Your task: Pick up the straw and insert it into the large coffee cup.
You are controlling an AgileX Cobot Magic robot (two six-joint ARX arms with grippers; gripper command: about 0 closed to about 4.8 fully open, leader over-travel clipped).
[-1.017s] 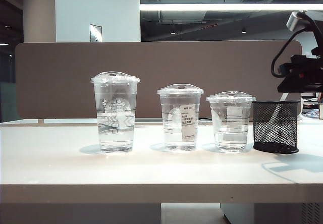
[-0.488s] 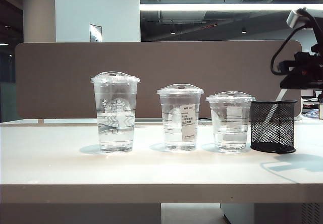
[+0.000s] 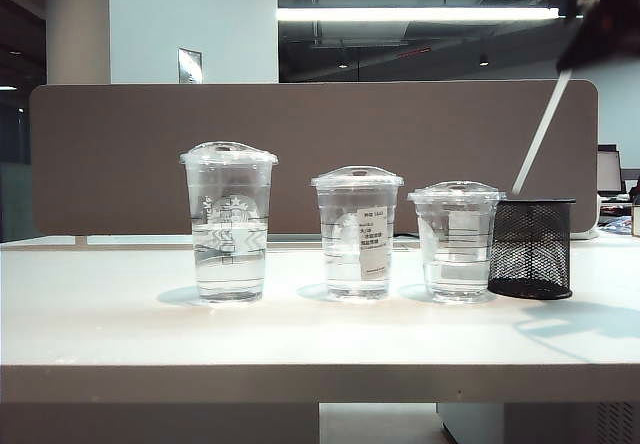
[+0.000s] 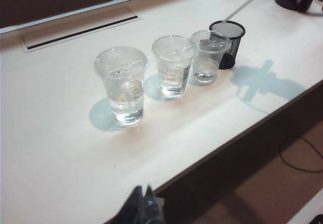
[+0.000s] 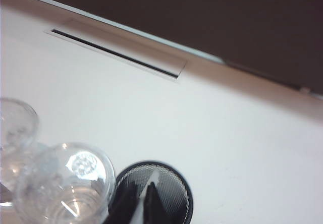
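- While the right claw (image 5: 140, 196) hung over the black mesh holder (image 3: 531, 248), its jaws were pinched almost together on the top of the straw (image 3: 541, 132), which ran down slantwise into the holder.
- From the exterior view the right claw sat at about one o'clock of the holder, dark and blurred in the upper corner, with the straw's lower end at or just inside the holder's rim.
- Judged from this, the step in hand was the pick-up: the straw was gripped and nearly out of the holder, but not yet carried anywhere.
- Next the straw would need to come fully clear of the rim, then travel toward nine o'clock, past the shortest cup (image 3: 457, 241) and the medium cup (image 3: 357, 232), to the large coffee cup (image 3: 229, 222) at the far end of the row.
- That move would call for turning the straw upright and lining its tip with the opening in the domed lid, which is too small to make out.
- Well apart at the near edge of the surface (image 3: 300, 334), the left claw (image 4: 143, 206) showed only dark tips close together, with nothing held.
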